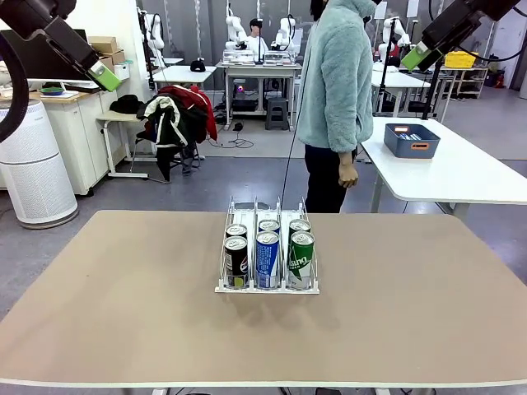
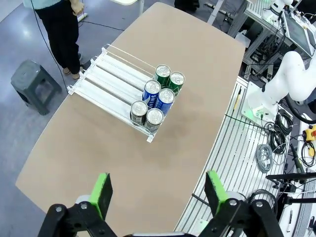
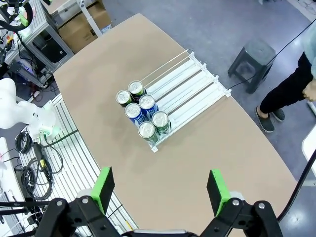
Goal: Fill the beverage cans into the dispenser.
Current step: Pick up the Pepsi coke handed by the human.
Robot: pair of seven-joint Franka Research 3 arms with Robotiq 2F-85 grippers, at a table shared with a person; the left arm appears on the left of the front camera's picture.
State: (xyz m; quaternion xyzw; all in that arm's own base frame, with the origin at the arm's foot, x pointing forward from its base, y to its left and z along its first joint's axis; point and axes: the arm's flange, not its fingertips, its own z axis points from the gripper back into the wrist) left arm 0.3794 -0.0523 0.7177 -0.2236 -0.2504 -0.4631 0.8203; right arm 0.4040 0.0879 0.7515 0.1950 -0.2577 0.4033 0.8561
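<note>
Already six beverage cans [image 2: 158, 96] stand in the dispenser [image 2: 106, 74].
High above, left gripper [image 2: 158, 180] and right gripper [image 3: 160, 177] gape empty, neither nearer.

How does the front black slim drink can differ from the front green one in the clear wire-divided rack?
Colour: the black can has a dark body; the green can is green with white lettering. Lane: the black can stands in the left lane of the rack, the green can in its right lane, a blue can between them. Both stand upright with silver tops at the near end, each with a same-coloured can behind.
</note>
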